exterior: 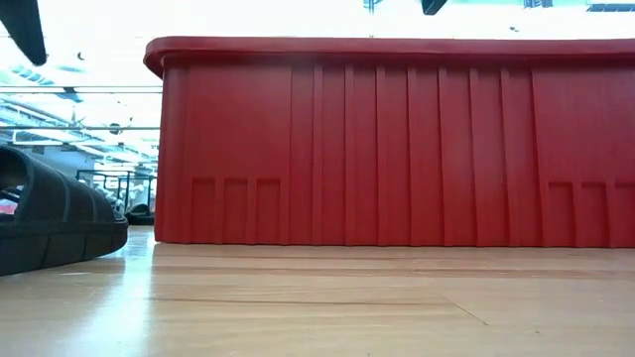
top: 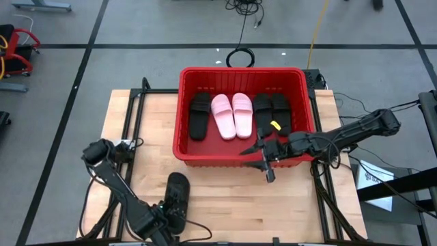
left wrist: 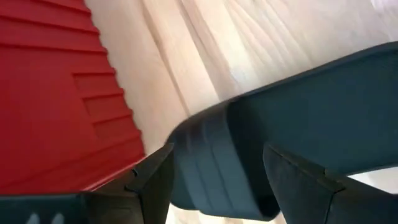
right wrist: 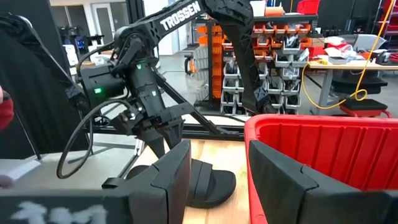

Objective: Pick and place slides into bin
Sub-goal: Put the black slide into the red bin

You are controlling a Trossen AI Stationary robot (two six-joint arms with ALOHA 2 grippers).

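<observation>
The red bin [top: 179,147] stands at the table's far middle. Five slides lie in it side by side: one black [top: 199,115], two pale pink [top: 222,117] [top: 242,115], two black [top: 263,115] [top: 280,113]. A sixth, black slide [top: 179,191] lies on the table near the front edge, and also shows in the low view [exterior: 55,223]. My left gripper [top: 169,213] is at that slide's strap, its fingers on either side of it. My right gripper [top: 265,162] is open and empty over the bin's near rim. My left gripper has the black slide's strap between its two fingers [left wrist: 155,183], which come from above and point down. The strap fills the gap from finger to finger. The slide lies with its sole on the table, reaching away toward the bin.
Bare wooden table [top: 225,205] lies between the black slide and the bin's near wall [exterior: 397,149]. The bin has free floor in front of the slides. A red sleeve [right wrist: 3,112] shows beyond the table in the right wrist view.
</observation>
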